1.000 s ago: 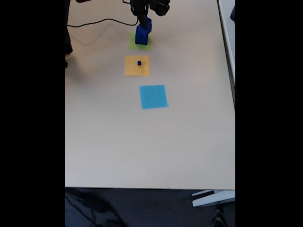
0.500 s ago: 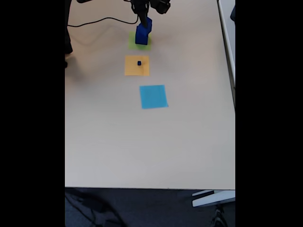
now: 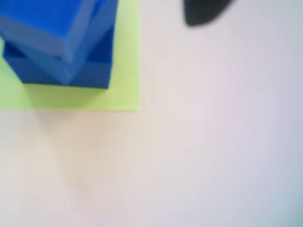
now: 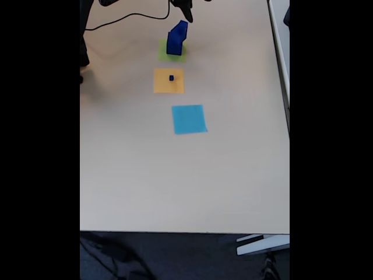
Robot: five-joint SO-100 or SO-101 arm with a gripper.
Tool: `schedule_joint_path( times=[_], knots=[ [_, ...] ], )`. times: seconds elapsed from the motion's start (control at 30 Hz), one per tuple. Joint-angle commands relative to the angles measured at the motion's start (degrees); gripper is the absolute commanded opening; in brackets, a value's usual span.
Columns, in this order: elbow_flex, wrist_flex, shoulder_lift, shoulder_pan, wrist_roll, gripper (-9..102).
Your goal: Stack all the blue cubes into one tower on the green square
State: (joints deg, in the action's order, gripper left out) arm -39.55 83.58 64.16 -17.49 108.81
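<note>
In the fixed view, a tower [image 4: 175,39] of blue cubes stands on the green square [image 4: 164,56]; a tiny cube [image 4: 171,77] sits on the orange square [image 4: 168,81], the likely next pick. The fingers [image 4: 187,13] hang above the tower, half open.

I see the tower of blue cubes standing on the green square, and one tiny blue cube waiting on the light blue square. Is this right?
Not quite. The tiny blue cube sits on the orange square, not the light blue square, as the fixed view shows. The tower of blue cubes does stand on the green square.
</note>
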Motion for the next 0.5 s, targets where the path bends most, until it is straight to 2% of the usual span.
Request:
schedule_joint_path(
  times=[0.0,0.47],
  knots=[
    [3.16,-0.35,0.88,0.7,-0.62,25],
    [3.43,-10.63,-3.25,2.37,-3.52,24]
  ],
)
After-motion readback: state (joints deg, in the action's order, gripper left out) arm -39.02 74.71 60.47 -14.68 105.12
